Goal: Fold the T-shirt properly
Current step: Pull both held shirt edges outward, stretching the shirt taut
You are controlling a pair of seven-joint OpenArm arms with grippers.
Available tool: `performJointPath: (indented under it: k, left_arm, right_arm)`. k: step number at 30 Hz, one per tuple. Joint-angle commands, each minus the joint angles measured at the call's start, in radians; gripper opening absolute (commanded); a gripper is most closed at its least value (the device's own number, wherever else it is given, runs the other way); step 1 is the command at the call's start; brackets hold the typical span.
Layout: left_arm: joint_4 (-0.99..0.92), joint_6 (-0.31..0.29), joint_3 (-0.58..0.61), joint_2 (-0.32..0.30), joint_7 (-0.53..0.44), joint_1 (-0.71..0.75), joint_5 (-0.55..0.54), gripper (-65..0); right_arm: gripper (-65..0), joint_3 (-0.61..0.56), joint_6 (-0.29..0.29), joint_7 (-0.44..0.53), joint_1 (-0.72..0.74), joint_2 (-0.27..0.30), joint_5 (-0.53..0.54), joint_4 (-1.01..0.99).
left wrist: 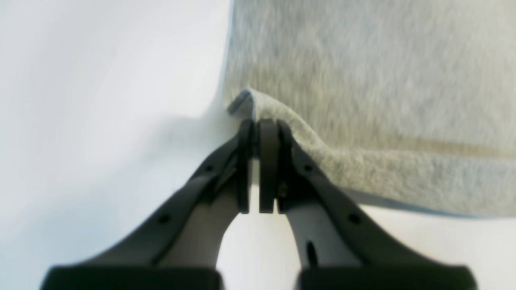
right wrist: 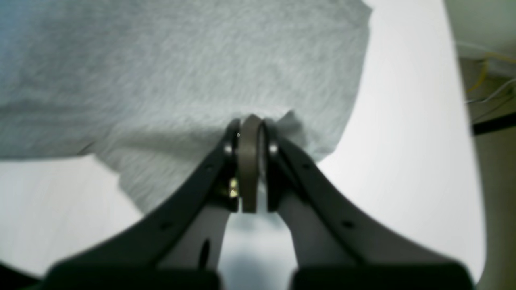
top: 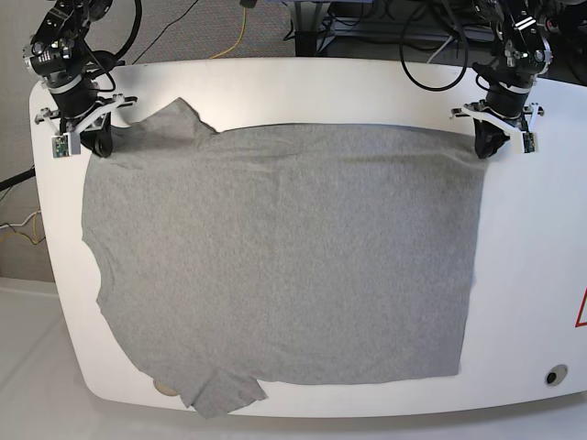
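White surface [top: 523, 302] carries the T-shirt [top: 284, 257] spread flat. Left end effector [left wrist: 258, 125] pinches a hem corner; right end effector [right wrist: 250, 121] is clamped on the far shoulder. Fabric looks soft, light, limp: corner grips suit it.

We find this to be a robotics lab or test bench, not a home. A white table [top: 532, 275] with rounded corners serves as the work surface, with two arms mounted at its far corners. Behind it, black cables [top: 431, 55] and a yellow cable [top: 240, 32] trail over grey carpet [top: 211, 27], beside metal frame legs [top: 321, 37]. A red warning mark [top: 581, 310] sits at the table's edge.
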Motion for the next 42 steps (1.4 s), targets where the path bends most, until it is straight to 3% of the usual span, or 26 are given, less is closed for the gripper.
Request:
performJointPath:
  k: [1, 5, 11, 23, 38, 42]
  left_arm:
    - [0.017, -0.002, -0.004, -0.003, -0.013, 0.005, -0.014, -65.0]
    - [0.034, -0.011, -0.003, -0.009, -0.017, 0.004, -0.013, -65.0]
    - [0.055, -0.013, -0.004, -0.008, -0.016, 0.011, -0.013, -65.0]
    - [0.097, -0.014, -0.003, -0.015, -0.034, 0.067, -0.009, -65.0]
    - [0.104, -0.013, -0.001, -0.015, -0.05, 0.042, 0.011, -65.0]
    - [0.101, -0.013, -0.001, -0.013, -0.049, 0.032, 0.021, -61.1]
  right_arm:
    - [-64.4, 0.01, -0.012, 0.001, -0.01, 0.011, 0.065, 0.015]
    - [-64.5, 0.035, -0.01, -0.065, -0.013, 0.007, 0.142, 0.04]
    - [-64.6, 0.051, -0.008, -0.096, -0.018, -0.002, 0.139, 0.073]
    - [-65.0, 0.066, 0.032, -0.031, -0.09, -0.028, 0.115, 0.136]
    - [-64.4, 0.061, 0.031, -0.031, -0.022, -0.002, 0.075, 0.075]
    - [-64.5, 0.059, 0.03, -0.036, 0.0, 0.002, 0.081, 0.051]
